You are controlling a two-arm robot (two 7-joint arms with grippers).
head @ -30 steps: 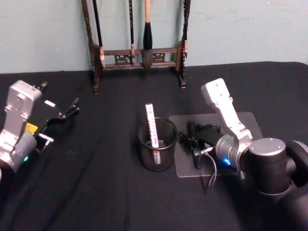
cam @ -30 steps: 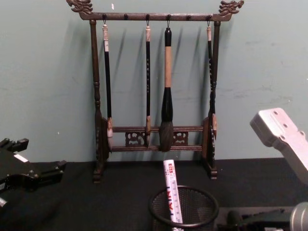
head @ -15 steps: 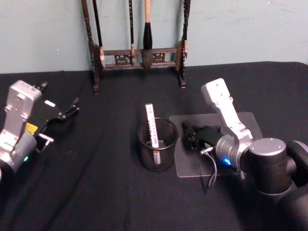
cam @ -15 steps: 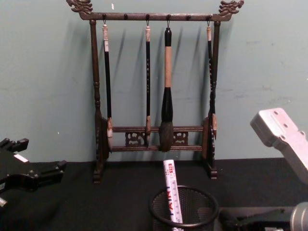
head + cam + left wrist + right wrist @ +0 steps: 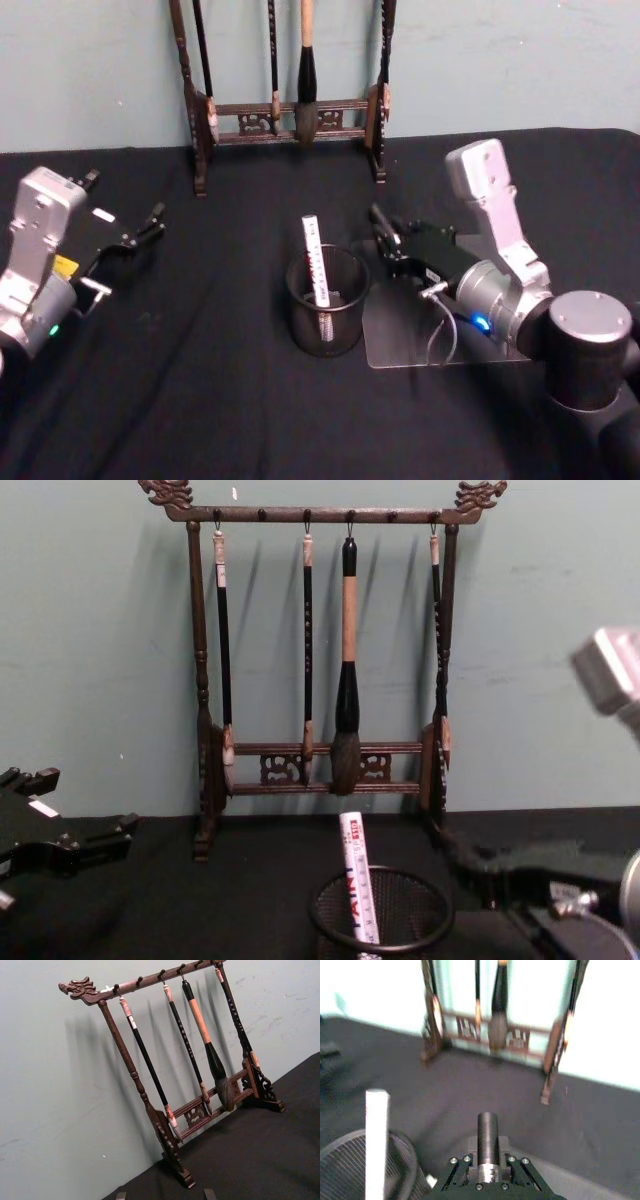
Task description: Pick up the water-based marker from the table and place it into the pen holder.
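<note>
- The table (image 5: 200, 400) is covered in black cloth. The left gripper (image 5: 120, 200) is parked over its left side, with the fingers spread wide and nothing held.
- The right gripper (image 5: 405, 258) is seen just right of the pen holder (image 5: 325, 335), with its fingers closed on the marker (image 5: 487, 1132).
- The pen holder, a round black mesh cup, is stood at the centre, and a white pen (image 5: 315, 262) with red lettering is leaned inside.
- The marker is a dark cylinder with what seems to be a silvery band. It is held in the air near the holder's rim.

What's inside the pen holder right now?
One white marker stands tilted in the pen holder, its top above the rim. Its foot and the cup's floor are veiled by mesh. The right end effector grips a dark marker beside it.
</note>
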